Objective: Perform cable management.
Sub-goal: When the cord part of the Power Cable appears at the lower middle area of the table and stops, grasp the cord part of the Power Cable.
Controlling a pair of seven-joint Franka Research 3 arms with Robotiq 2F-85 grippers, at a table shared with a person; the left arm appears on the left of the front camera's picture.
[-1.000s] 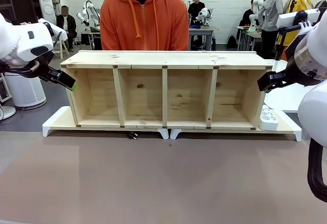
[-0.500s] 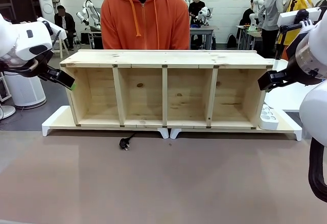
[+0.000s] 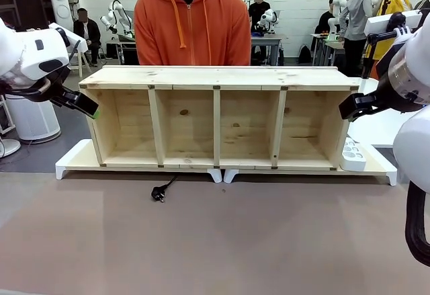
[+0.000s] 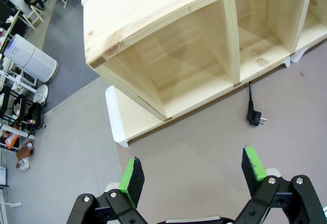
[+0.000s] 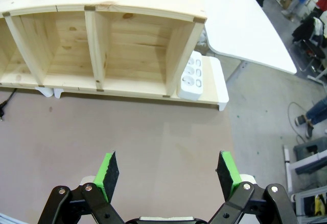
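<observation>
The cable [image 3: 161, 190] is a thin black cord that comes out from under the wooden shelf [image 3: 215, 78] and ends in a black plug on the brown tabletop. In the left wrist view the cable's plug [image 4: 254, 118] lies to the right of my fingers. The right wrist view catches the cable [image 5: 4, 106] at its left edge. A white power strip [image 3: 351, 154] leans at the shelf's right end, also seen as the power strip [image 5: 193, 78]. My left gripper [image 3: 89, 107] hovers open by the shelf's left end, the same left gripper [image 4: 191, 172] empty. My right gripper [image 3: 349, 107] is open by the right end, right gripper [image 5: 168, 175] empty.
A person in an orange hoodie [image 3: 190, 23] stands behind the shelf. The shelf rests on pale wooden base boards [image 3: 72, 160]. A white side table [image 5: 245, 27] stands to the right. The brown tabletop [image 3: 215, 241] stretches bare in front of the shelf.
The cable's plug end has slid out from under the shelf, forward and to the left across the tabletop. Neither arm has moved.
</observation>
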